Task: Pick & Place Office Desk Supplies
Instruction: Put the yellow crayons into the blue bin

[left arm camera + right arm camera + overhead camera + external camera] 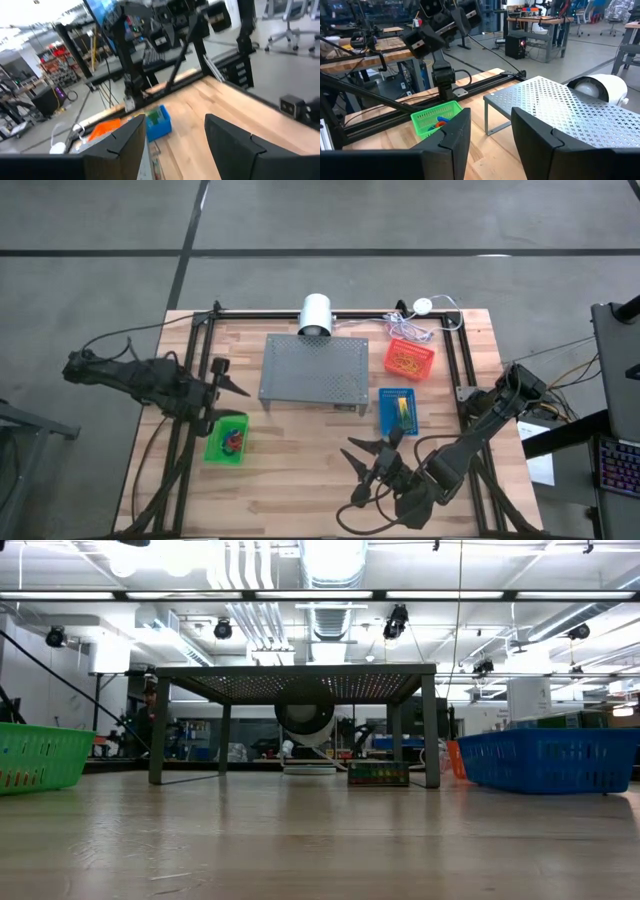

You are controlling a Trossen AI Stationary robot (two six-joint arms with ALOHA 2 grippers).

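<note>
Red and blue loop bands (232,438) lie in the green basket (212,448) at the near left; the right wrist view shows them too (441,121). A green-and-yellow crayon box (401,412) lies in the blue basket (385,420). Thin orange rubber bands (406,360) fill the red basket (428,352). My left gripper (232,380) hangs open in the air just beyond the green basket, fingers (120,145) apart, holding nothing. My right gripper (358,458) hovers open over the near middle of the table, fingers (452,135) apart and empty.
The grey perforated stand (313,370) fills the table's middle, with a white cylinder (315,315) behind it. A small striped box (378,773) sits at the stand's near edge. Black frame rails (195,370) run along the left, far and right sides. Bare wood (290,470) lies between the baskets.
</note>
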